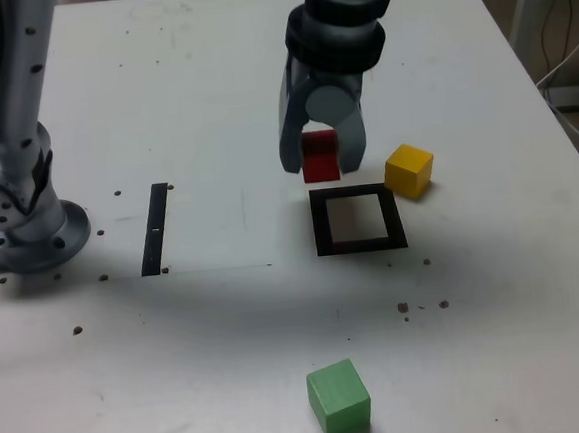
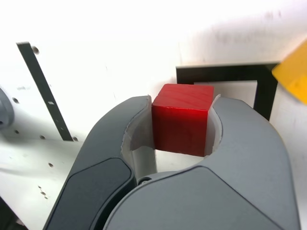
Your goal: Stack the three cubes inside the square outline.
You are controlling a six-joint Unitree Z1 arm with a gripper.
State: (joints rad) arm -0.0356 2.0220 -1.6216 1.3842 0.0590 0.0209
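My gripper [image 1: 321,162] is shut on the red cube [image 1: 320,156], holding it just behind the far edge of the square outline [image 1: 358,219]. In the wrist view the red cube [image 2: 182,117] is clamped between both grey jaws of the gripper [image 2: 182,129], with the square outline [image 2: 225,74] just beyond it. The yellow cube [image 1: 408,170] rests on the table by the outline's far right corner in the exterior view; a corner of the yellow cube [image 2: 293,72] shows in the wrist view. The green cube [image 1: 339,401] sits near the table's front edge.
A thin black strip [image 1: 155,229] lies on the white table toward the exterior view's left, also visible as the strip [image 2: 45,98] in the wrist view. The arm's grey base [image 1: 18,213] stands at the far left. Small dark specks dot the tabletop.
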